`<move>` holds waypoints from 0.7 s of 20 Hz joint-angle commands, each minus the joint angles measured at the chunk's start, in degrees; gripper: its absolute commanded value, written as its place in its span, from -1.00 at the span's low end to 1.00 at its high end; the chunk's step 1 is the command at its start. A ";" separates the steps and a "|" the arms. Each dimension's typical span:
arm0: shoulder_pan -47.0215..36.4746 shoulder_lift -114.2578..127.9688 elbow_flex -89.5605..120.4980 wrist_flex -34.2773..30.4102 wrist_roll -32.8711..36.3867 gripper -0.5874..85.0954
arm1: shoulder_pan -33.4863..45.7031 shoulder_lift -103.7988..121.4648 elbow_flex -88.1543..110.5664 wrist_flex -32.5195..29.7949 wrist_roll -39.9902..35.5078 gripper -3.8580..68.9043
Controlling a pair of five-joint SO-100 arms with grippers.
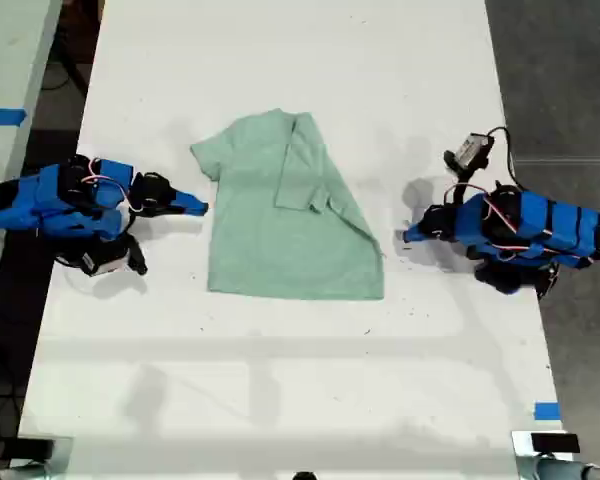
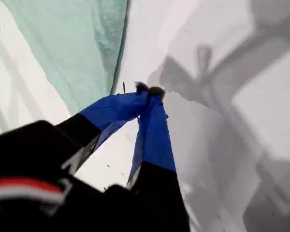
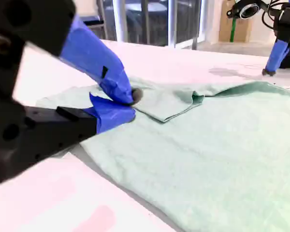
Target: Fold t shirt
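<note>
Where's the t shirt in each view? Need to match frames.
Exterior view: t shirt mid-table, between the two arms.
First wrist view: its edge lies just beyond my first tool.
Second wrist view: it spreads beyond my second tool.
Shared landmark: the white table.

My first gripper (image 2: 149, 91) is pinched shut, its two blue fingers (image 2: 154, 135) meeting at their dark tips, held low and empty. Its arm (image 1: 525, 232) lies stretched in from the exterior view's right, pointing inward. My second gripper (image 3: 130, 104) reaches in level from the exterior view's left, blue jaws drawn together at the tips, nothing between them
</note>
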 commanded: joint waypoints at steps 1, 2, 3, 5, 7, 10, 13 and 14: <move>-1.49 0.53 -0.53 2.37 -2.55 -0.99 | -0.44 0.79 0.97 1.32 5.89 -0.93; -1.76 0.53 -0.79 2.29 -3.34 -0.99 | 0.00 0.79 0.97 1.23 5.80 -0.93; -2.29 0.44 -0.97 2.11 -3.34 -0.99 | 0.09 0.79 0.97 1.14 5.71 -0.93; -2.29 0.44 -2.29 2.46 -4.57 -0.99 | 0.00 0.79 0.97 1.14 5.71 -0.93; -1.85 0.44 -5.01 1.49 -5.45 -0.99 | 0.00 0.79 0.97 1.14 5.63 -0.93; -5.19 -3.25 -16.08 3.16 0.44 -0.99 | 0.00 0.79 0.97 1.14 5.63 -0.93; -16.44 -27.69 -29.79 7.82 11.07 -0.98 | -0.09 0.79 0.97 0.97 5.54 -0.93; -21.27 -39.81 -34.01 8.44 14.15 -0.79 | -0.09 0.79 0.97 0.97 5.45 -0.93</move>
